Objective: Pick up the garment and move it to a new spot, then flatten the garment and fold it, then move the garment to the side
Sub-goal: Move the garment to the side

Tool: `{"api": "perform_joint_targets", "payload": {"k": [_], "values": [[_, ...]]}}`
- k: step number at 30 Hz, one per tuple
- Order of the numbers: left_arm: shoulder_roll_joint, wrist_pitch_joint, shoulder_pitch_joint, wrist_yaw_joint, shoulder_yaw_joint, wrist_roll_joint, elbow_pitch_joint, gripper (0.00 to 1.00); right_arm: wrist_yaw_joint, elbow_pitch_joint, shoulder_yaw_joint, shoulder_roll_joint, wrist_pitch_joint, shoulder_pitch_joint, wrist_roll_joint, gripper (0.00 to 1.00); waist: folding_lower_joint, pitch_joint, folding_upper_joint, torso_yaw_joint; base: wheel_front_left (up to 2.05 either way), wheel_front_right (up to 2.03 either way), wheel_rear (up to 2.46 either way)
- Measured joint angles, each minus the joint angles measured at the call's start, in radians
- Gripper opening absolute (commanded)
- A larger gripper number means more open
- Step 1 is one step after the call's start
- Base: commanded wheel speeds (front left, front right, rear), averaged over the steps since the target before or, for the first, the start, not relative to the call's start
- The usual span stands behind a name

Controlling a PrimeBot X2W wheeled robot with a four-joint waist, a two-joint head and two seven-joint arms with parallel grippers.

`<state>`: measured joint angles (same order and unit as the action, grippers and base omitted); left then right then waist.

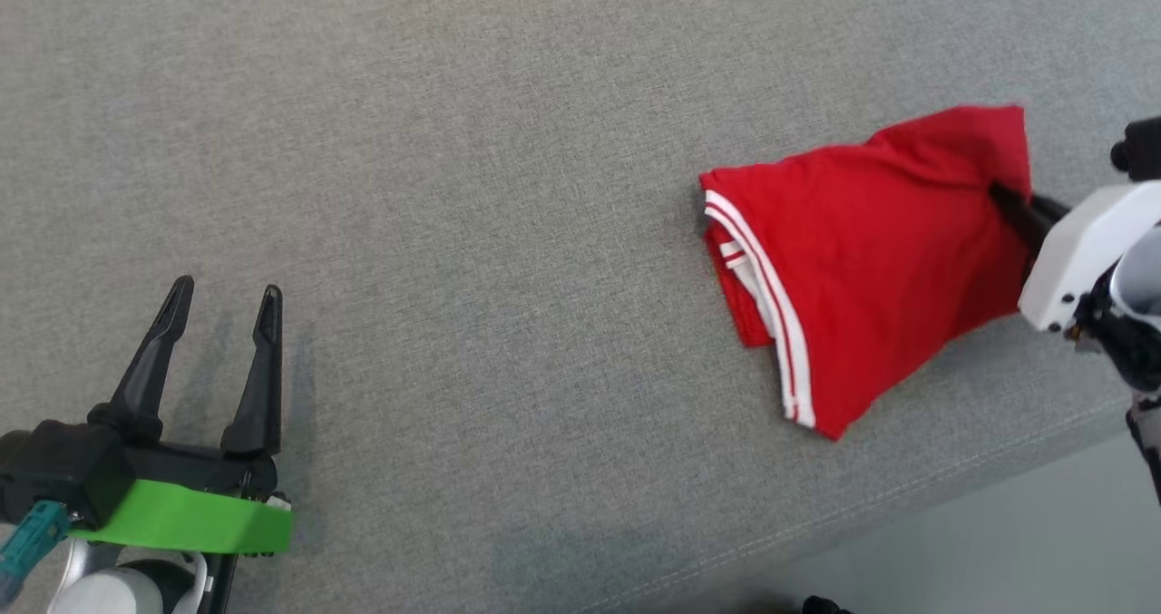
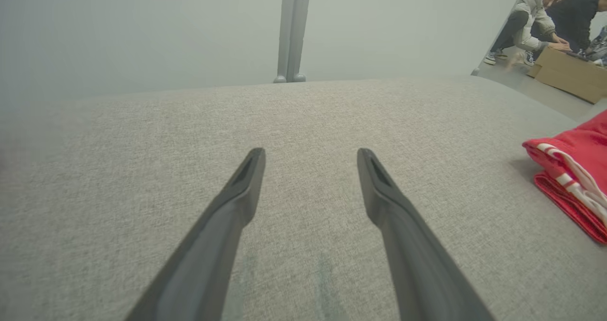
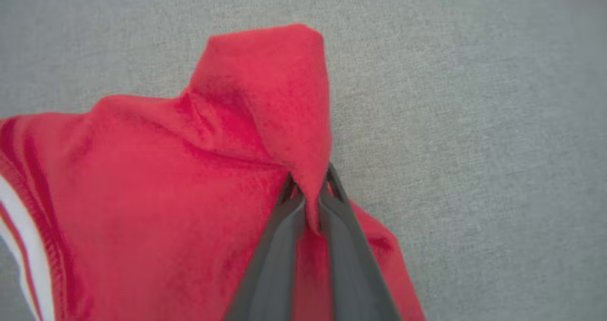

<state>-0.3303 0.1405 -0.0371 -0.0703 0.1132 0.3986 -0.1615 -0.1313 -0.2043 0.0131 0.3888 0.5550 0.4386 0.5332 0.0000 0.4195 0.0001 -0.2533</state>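
where the red garment [image 1: 862, 260] lies: grey fabric surface [image 1: 453, 188], folded
right pincer [image 3: 310, 184]: clamped on the garment's right edge
left pincer [image 1: 227, 286]: wide open, well apart from garment

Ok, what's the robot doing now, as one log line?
right gripper: jaws shut on red garment | left gripper: jaws open, empty | red garment: folded, lying on grey cushion

Open room over grey cushion [image 1: 453, 188] L & ctr; obstacle: red garment [image 1: 862, 260] at R.
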Motion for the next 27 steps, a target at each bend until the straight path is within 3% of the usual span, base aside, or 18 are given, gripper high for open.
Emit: {"api": "perform_joint_targets", "payload": {"k": [6, 17, 25, 26, 27], "values": [[-0.035, -0.047, -0.026, 0.001, -0.006, -0.013, -0.042, 1.0, 0.0, -0.104, 0.012, 0.047, -0.073, 0.208, -0.065, 0.0, 0.0, 0.085, 0.0, -0.028, 0.0, 0.0, 0.0], [-0.074, -0.061, -0.001, 0.027, -0.053, -0.011, -0.111, 1.0, 0.0, -0.335, -0.165, 0.189, -0.1, 0.38, -0.185, 0.0, 0.0002, 0.236, 0.0, 0.003, 0.0, 0.0, 0.0], [-0.081, -0.06, 0.003, 0.037, -0.064, -0.004, -0.139, 1.0, 0.0, -0.44, -0.237, 0.193, -0.175, 0.442, -0.311, 0.0, 0.0002, 0.281, 0.0, 0.043, 0.0, 0.0, 0.0], [-0.081, -0.059, 0.002, 0.04, -0.064, -0.005, -0.137, 1.0, 0.0, -0.455, -0.246, 0.184, -0.183, 0.447, -0.328, 0.3, 0.0001, 0.285, 0.0, 0.047, 0.0, 0.0, 0.0], [-0.08, -0.058, 0.002, 0.04, -0.063, -0.005, -0.136, 1.0, 0.0, -0.472, -0.258, 0.174, -0.183, 0.451, -0.352, 0.84, 0.0001, 0.287, 0.0, 0.049, 0.0, 0.0, 0.0]]}}
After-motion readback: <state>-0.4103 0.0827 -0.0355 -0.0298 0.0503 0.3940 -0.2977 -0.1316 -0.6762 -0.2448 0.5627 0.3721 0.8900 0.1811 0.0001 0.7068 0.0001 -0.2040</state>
